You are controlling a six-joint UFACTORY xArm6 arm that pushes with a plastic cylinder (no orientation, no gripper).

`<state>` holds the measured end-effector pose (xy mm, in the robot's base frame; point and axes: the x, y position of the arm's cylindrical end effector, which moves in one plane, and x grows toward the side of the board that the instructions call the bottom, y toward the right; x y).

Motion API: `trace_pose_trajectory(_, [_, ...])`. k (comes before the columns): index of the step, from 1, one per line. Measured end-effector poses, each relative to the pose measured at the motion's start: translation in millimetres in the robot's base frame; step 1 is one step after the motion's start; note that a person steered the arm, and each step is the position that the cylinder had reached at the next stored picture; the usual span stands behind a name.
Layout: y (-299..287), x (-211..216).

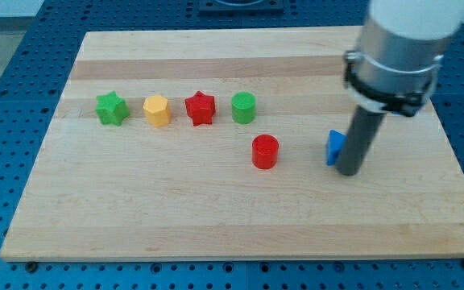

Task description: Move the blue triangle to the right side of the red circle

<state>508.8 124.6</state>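
Note:
The blue triangle lies on the wooden board, to the right of the red circle with a gap between them. My tip stands on the board right at the blue triangle's right side and hides part of it. The dark rod rises from there to the arm's white body at the view's top right.
A row of blocks sits in the board's upper left part: a green star, a yellow hexagon, a red star and a green circle. A blue perforated table surrounds the board.

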Motion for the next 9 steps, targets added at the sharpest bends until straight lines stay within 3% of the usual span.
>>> trace_pose_trajectory(1, [-9, 0])
trace_pose_trajectory(3, [106, -1])
trace_pose_trajectory(4, [104, -27])
trace_pose_trajectory(7, [-35, -35])
trace_pose_trajectory(9, [-35, -40])
